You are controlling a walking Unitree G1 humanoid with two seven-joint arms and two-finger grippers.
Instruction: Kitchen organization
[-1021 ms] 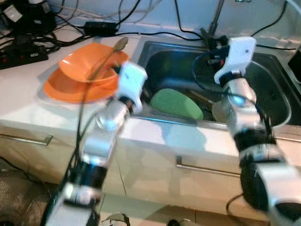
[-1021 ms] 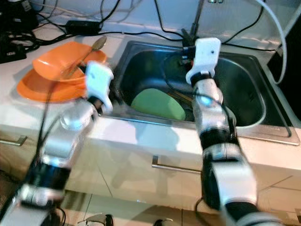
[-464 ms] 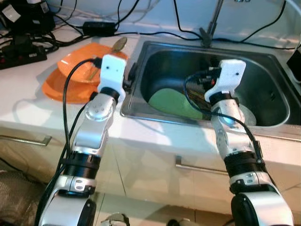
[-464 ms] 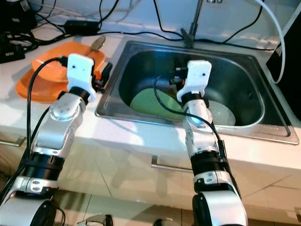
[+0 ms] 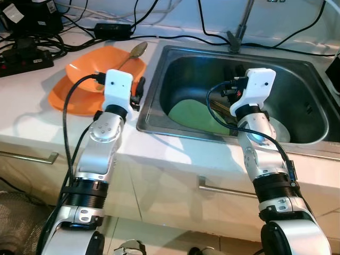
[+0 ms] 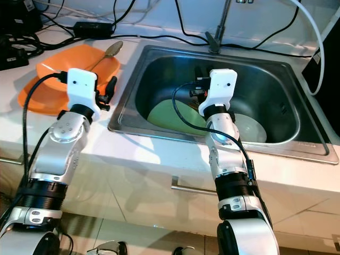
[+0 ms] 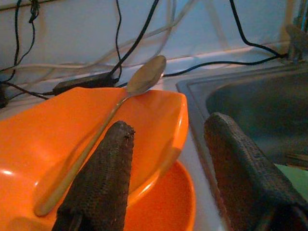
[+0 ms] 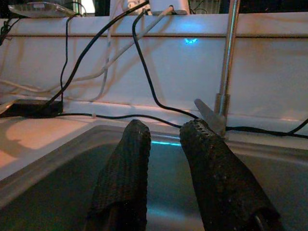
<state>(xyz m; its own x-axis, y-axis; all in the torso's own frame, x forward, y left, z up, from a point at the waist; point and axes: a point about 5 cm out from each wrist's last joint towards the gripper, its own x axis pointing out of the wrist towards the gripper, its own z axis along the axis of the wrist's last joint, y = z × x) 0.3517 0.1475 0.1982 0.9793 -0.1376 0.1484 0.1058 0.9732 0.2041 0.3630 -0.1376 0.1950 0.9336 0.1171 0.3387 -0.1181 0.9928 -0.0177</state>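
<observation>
An orange bowl sits on an orange plate on the counter left of the sink. A metal spoon leans in the bowl, its head over the far rim. My left gripper is open at the bowl's right edge, one finger over the bowl and the other toward the sink. A green plate and a pale plate lie in the sink. My right gripper hovers over the sink above the green plate, slightly open, nothing between its fingers.
The faucet rises behind the sink. Black cables and a power strip crowd the back left of the counter. A drawer handle runs below the sink's front edge. Bare white counter lies in front of the orange plate.
The left gripper has swung left from the sink's rim to the bowl's edge. The right gripper has come down lower over the sink. Since half a second ago both have barely moved.
</observation>
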